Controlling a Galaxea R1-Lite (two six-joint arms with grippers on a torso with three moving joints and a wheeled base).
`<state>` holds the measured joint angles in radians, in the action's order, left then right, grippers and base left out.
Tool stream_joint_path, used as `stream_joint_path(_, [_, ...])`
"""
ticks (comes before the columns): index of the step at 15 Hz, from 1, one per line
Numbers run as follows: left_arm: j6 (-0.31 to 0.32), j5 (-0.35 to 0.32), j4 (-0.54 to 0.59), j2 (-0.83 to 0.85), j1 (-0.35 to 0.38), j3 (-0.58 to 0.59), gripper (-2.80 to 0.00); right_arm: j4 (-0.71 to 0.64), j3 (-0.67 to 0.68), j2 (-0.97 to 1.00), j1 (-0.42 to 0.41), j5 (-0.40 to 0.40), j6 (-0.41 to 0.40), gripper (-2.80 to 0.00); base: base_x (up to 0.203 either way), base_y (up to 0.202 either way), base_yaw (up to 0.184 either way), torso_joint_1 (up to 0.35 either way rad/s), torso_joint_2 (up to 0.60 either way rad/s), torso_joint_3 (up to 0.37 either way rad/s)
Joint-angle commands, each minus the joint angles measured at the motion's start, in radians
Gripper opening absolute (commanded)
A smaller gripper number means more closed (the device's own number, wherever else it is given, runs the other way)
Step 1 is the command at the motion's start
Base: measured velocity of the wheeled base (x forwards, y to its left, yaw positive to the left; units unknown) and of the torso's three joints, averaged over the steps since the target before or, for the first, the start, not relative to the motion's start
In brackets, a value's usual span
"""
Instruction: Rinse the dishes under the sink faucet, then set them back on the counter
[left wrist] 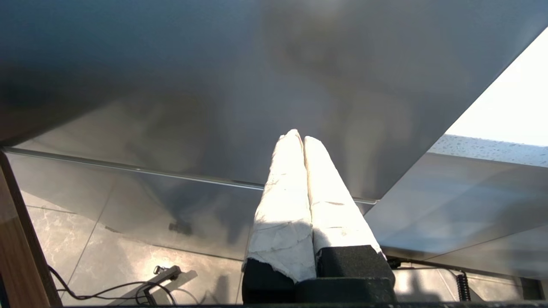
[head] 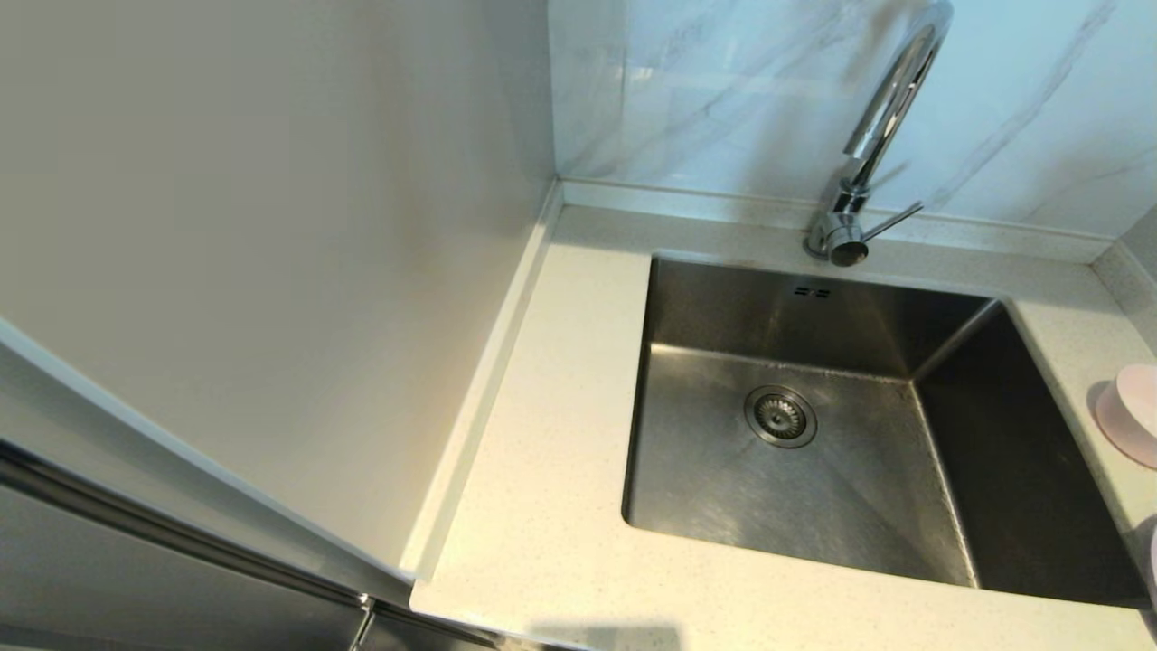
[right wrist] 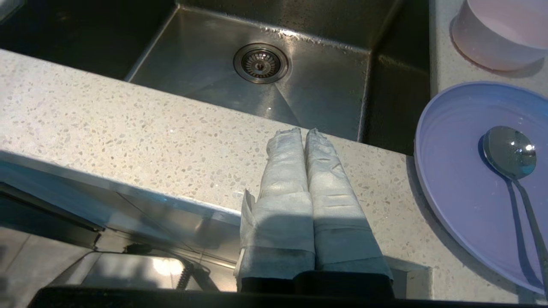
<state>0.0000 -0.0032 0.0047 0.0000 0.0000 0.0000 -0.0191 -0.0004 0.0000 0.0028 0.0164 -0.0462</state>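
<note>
The steel sink [head: 705, 488] lies empty, its drain strainer [head: 780, 416] in the middle and the chrome faucet [head: 881, 117] behind it. A pale pink bowl [head: 1130, 411] sits on the counter [head: 542, 452] at the sink's right, also in the right wrist view as the bowl [right wrist: 501, 32]. Nearer the front lies the lilac plate [right wrist: 462, 179] with a metal spoon [right wrist: 511, 154] on it. My right gripper [right wrist: 304, 131] is shut and empty over the counter's front edge, left of the plate. My left gripper [left wrist: 298, 137] is shut, low beside a grey metal panel. Neither arm shows in the head view.
A plain wall panel [head: 271, 226] rises on the counter's left; marble-veined tiles [head: 723, 90] stand behind the faucet. A steel appliance front [head: 136, 561] sits below at the left. Cables [left wrist: 107, 291] lie on the floor under the left gripper.
</note>
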Motion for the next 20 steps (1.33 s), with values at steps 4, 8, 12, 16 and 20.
stream_joint_path(4, [0.000, -0.001, 0.000, 0.000, 0.000, 0.000, -2.80, -0.001, 0.010, 0.003, 0.000, 0.014, 0.108, -2.80, 0.000, 0.000, 0.000, 0.000, 0.00, 0.000])
stream_joint_path(8, [0.000, 0.000, 0.000, 0.000, 0.000, 0.000, -2.80, -0.001, 0.010, 0.003, 0.000, 0.014, 0.108, -2.80, 0.000, 0.000, 0.000, 0.000, 0.00, 0.000])
stream_joint_path(12, [0.000, 0.000, 0.000, 0.000, 0.000, 0.000, -2.80, -0.001, 0.010, 0.003, 0.000, 0.014, 0.108, -2.80, 0.000, 0.000, 0.000, 0.000, 0.00, 0.000])
stream_joint_path(16, [0.000, 0.000, 0.000, 0.000, 0.000, 0.000, -2.80, -0.001, 0.010, 0.003, 0.000, 0.014, 0.108, -2.80, 0.000, 0.000, 0.000, 0.000, 0.00, 0.000])
stream_joint_path(20, [0.000, -0.001, 0.000, 0.000, 0.000, 0.000, -2.80, -0.001, 0.010, 0.003, 0.000, 0.014, 0.108, -2.80, 0.000, 0.000, 0.000, 0.000, 0.00, 0.000])
